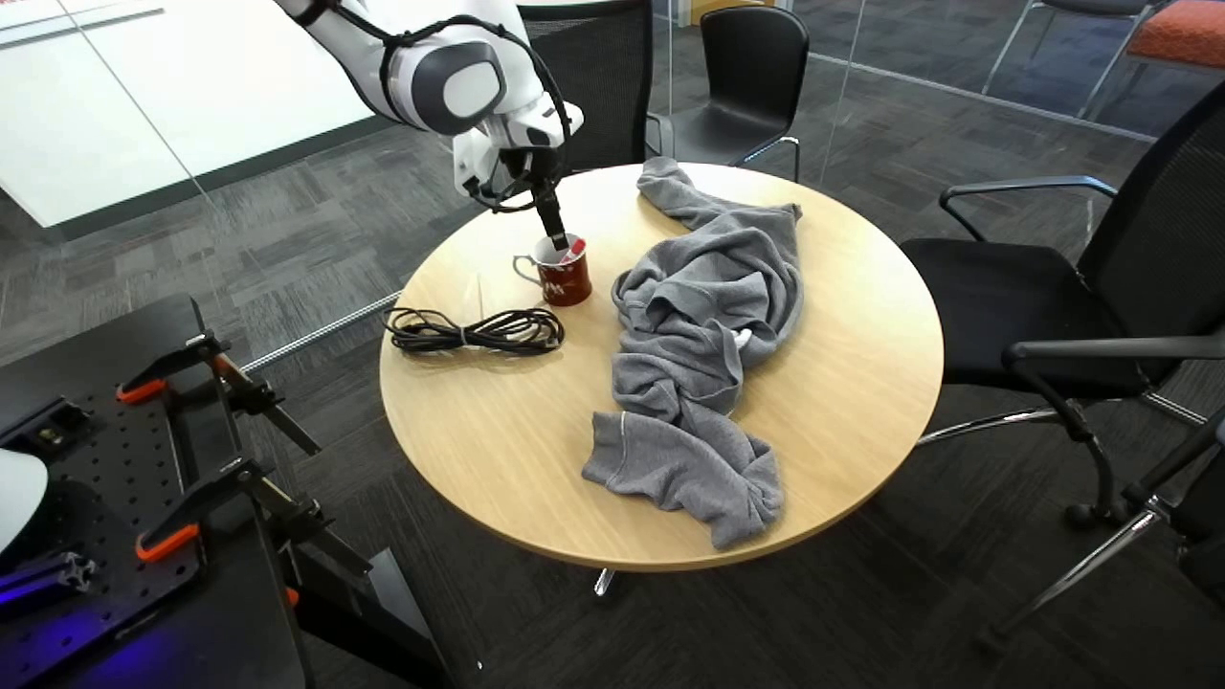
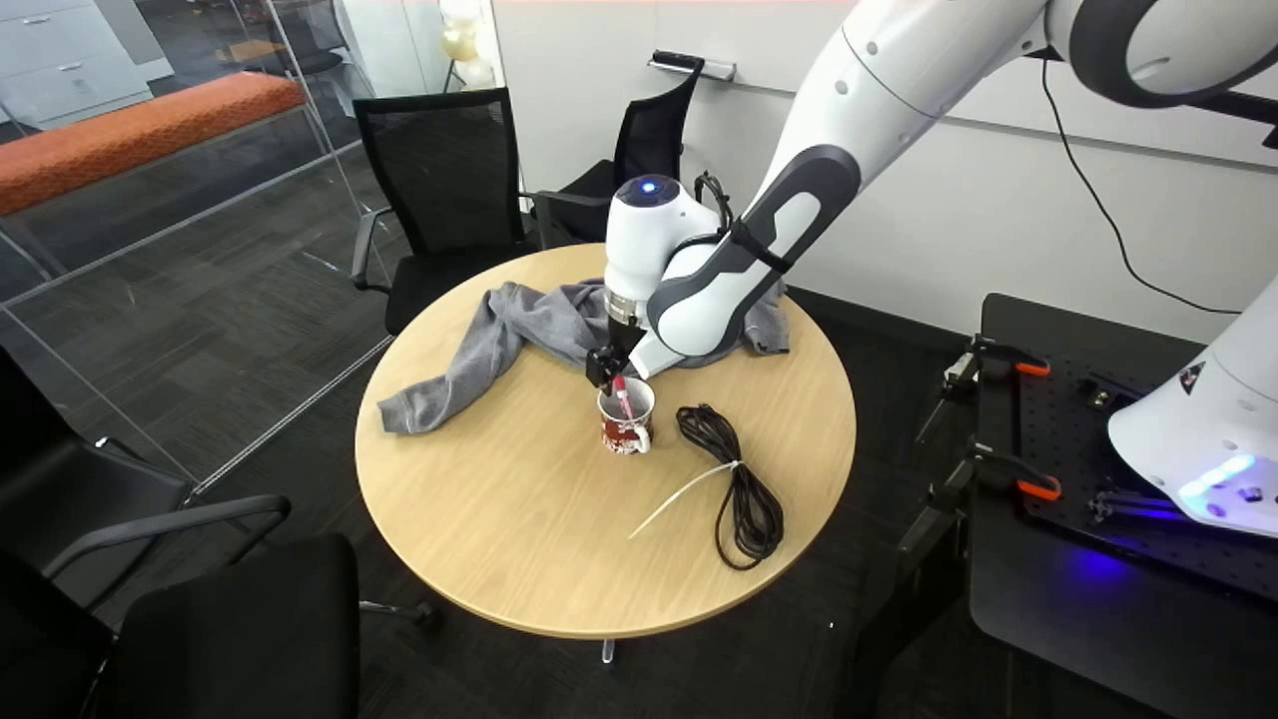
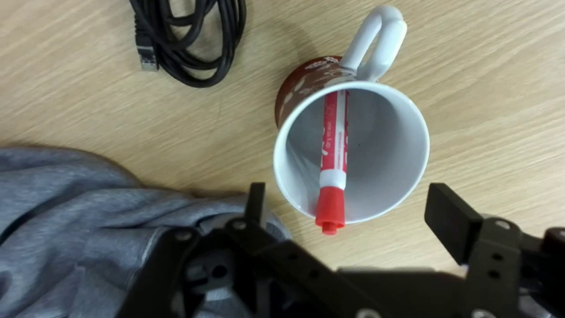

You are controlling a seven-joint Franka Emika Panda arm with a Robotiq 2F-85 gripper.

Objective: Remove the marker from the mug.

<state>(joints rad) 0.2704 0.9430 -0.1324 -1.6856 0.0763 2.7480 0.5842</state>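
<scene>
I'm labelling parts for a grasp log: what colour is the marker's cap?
The marker's cap is red, showing best in the wrist view.

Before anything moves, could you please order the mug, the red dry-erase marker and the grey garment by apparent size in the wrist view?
1. Grey garment, though partly cut off by the picture's edge
2. Mug
3. Red dry-erase marker

Black chairs (image 2: 439,175) stand near a round, pale table (image 2: 489,519) on dark grey carpet (image 1: 861,593); through the glass wall (image 2: 200,300) I see an orange bench (image 2: 150,135), while another side is white wall (image 2: 929,240).
</scene>
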